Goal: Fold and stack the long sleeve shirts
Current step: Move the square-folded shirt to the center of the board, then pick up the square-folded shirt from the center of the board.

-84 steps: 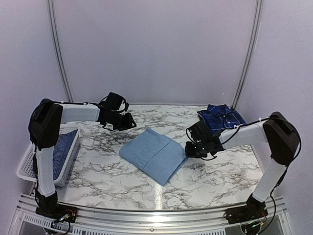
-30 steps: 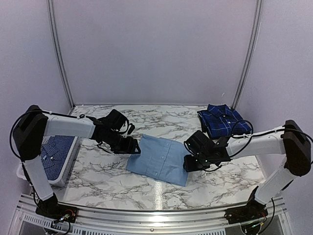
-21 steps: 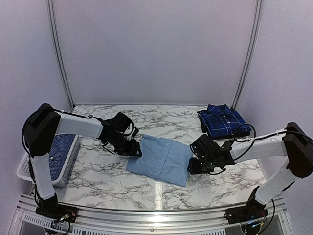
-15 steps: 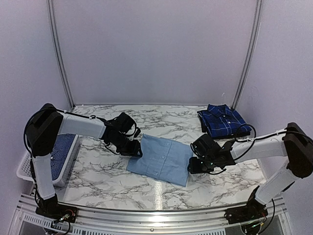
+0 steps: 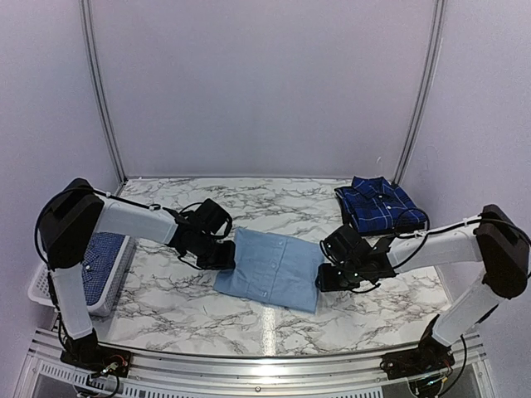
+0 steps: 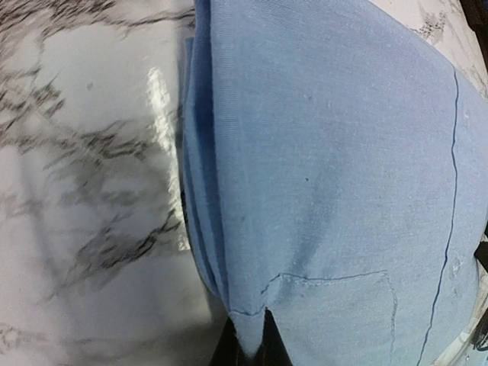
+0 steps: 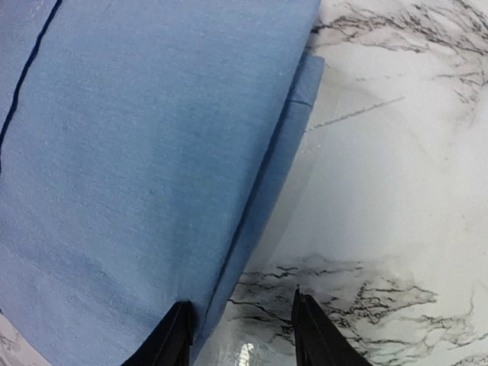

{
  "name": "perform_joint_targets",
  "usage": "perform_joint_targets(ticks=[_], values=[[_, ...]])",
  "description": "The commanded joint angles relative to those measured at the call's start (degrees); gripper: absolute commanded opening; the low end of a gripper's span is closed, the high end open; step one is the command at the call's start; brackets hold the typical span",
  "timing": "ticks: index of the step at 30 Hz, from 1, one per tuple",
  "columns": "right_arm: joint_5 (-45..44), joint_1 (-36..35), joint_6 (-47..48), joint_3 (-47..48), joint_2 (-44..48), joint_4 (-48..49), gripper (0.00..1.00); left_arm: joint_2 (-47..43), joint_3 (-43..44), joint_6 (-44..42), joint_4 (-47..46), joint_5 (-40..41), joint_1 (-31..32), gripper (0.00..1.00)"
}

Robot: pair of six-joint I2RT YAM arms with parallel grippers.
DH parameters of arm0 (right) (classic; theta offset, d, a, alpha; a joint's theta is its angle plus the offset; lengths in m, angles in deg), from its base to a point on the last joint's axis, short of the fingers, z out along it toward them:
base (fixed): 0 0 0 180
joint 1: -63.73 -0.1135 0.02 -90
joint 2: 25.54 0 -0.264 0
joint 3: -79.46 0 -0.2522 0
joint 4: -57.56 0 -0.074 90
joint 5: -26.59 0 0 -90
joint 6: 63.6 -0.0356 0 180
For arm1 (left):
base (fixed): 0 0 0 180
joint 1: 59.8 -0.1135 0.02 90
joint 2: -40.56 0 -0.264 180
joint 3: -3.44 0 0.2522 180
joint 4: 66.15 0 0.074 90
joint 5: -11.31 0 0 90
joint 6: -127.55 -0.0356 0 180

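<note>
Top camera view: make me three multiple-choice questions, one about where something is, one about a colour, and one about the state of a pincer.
1. Where does the dark plaid shirt lie?
A. in a basket
B. at the far right corner of the table
C. under another shirt

2. What colour is the folded shirt in the middle of the table?
A. plain light blue
B. red
C. white

3. How is the left pincer?
A. wide open, high above the table
B. holding the plaid shirt
C. shut on the folded shirt's edge

Answers:
1 B, it sits at the back right, apart from the folded shirt.
2 A, both wrist views show plain light blue cloth.
3 C, the left wrist view shows the shirt's edge pinched in it.
</note>
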Motion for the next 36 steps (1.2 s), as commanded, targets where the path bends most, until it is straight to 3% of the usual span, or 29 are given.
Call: perform_joint_targets(ticks=[1, 7, 12, 17, 22, 32, 36], values=[[0.5, 0.5, 2.7, 5.6, -3.7, 1.0, 0.45, -4.5, -8.6, 6.5, 2.2, 5.9, -0.9, 0.00], [2.0, 0.5, 6.3, 13.7, -11.0, 1.6, 0.45, -13.9, -18.8, 9.2, -0.3, 8.6, -4.4, 0.00], [2.1, -0.5, 8.0, 21.2, -15.2, -0.1, 0.45, -16.2, -22.5, 9.8, -1.6, 7.8, -5.9, 0.00], [-2.9, -4.7, 8.8, 27.4, -16.5, -6.1, 0.44, -18.4, -23.7, 10.0, -2.6, 7.6, -6.4, 0.16], [-4.8, -6.8, 7.7, 29.1, -16.4, -8.0, 0.41, -21.0, -24.4, 9.5, -2.5, 7.6, -7.5, 0.24], [-0.6, -5.9, 7.6, 32.9, -23.4, -5.2, 0.18, -21.0, -23.5, 6.2, -3.9, 3.5, -9.6, 0.45], [1.6, -4.5, 6.4, 30.4, -24.1, -3.0, 0.13, -21.6, -23.6, 5.0, -4.6, 1.0, -10.8, 0.46]])
